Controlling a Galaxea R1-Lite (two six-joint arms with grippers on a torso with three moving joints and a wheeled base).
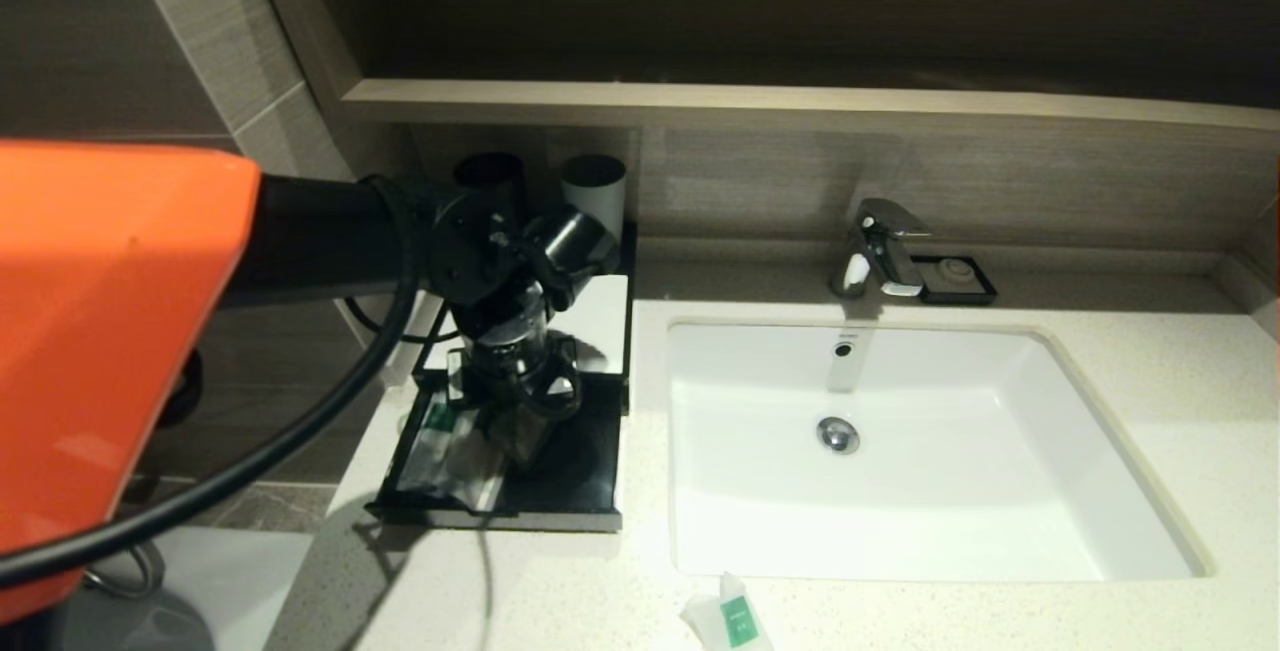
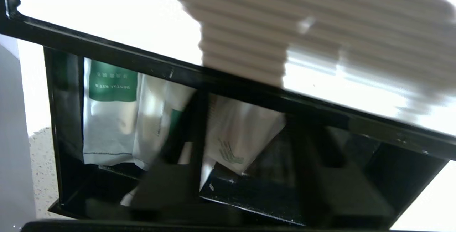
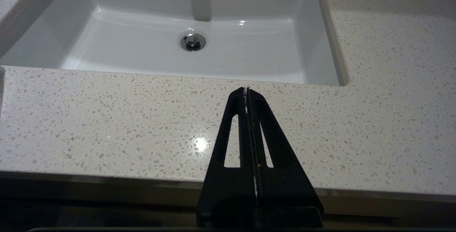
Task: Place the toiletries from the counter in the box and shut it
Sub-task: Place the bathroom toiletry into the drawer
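Observation:
The black box (image 1: 606, 303) with a white top panel stands left of the basin, its front drawer (image 1: 585, 491) pulled out. My left gripper (image 1: 520, 426) hangs over the drawer, fingers (image 2: 167, 189) spread open. A white packet (image 2: 235, 135) lies tilted in the drawer between them. Two more packets, one with a green label (image 2: 110, 111), lie at the drawer's left end (image 1: 435, 446). A white sachet with a green label (image 1: 733, 617) lies on the counter (image 1: 1150, 351) in front of the basin. My right gripper (image 3: 246, 91) is shut and empty above the counter's front edge.
A dark cup (image 1: 490, 176) and a grey cup (image 1: 593, 186) stand behind the box. The white basin (image 1: 1000, 531) fills the middle, with the faucet (image 1: 880, 251) and a small black soap dish (image 1: 957, 279) behind it. A wooden ledge (image 1: 800, 106) runs above.

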